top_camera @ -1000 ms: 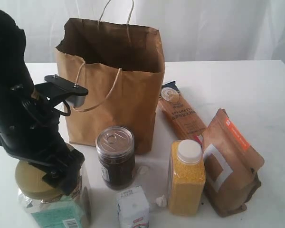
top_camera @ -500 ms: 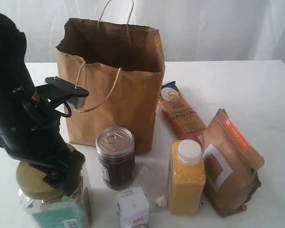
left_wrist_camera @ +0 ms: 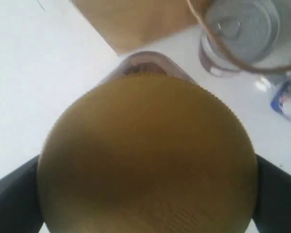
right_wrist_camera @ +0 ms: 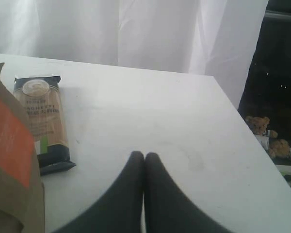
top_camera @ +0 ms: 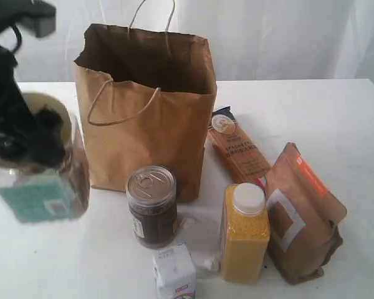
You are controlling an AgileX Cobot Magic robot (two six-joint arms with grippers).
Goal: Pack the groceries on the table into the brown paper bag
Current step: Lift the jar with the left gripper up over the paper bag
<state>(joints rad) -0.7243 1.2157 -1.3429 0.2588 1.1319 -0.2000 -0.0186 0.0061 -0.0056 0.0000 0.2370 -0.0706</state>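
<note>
Centrally, the brown paper bag (top_camera: 149, 124) stands upright and open-mouthed on the white table (top_camera: 311, 106); one cord handle rises at the back, the other droops over the front face. Left of the bag, the left gripper (top_camera: 32, 142) pinches the clear jar (top_camera: 47, 184) at its olive lid (left_wrist_camera: 145, 150) — the wrist view shows a dark finger (left_wrist_camera: 12, 199) against each side of the lid, the jaws spread wide around it. The jar is tilted and blurred, just beside the bag's left wall and outside it. In front of the bag stand the dark jar (top_camera: 151, 208) with a silver top and, nearer the camera, the white carton (top_camera: 174, 274). To their right stands the bottle (top_camera: 244, 233) of yellow grain, just beside the brown pouch (top_camera: 302, 215) with an orange label, which stands leaning. The spaghetti packet (top_camera: 237, 149) lies flat beside the bag's right wall. The right gripper (right_wrist_camera: 144, 162) — out of the exterior view — has its fingers pressed together, holding nothing, over bare table near the packet and pouch.
</note>
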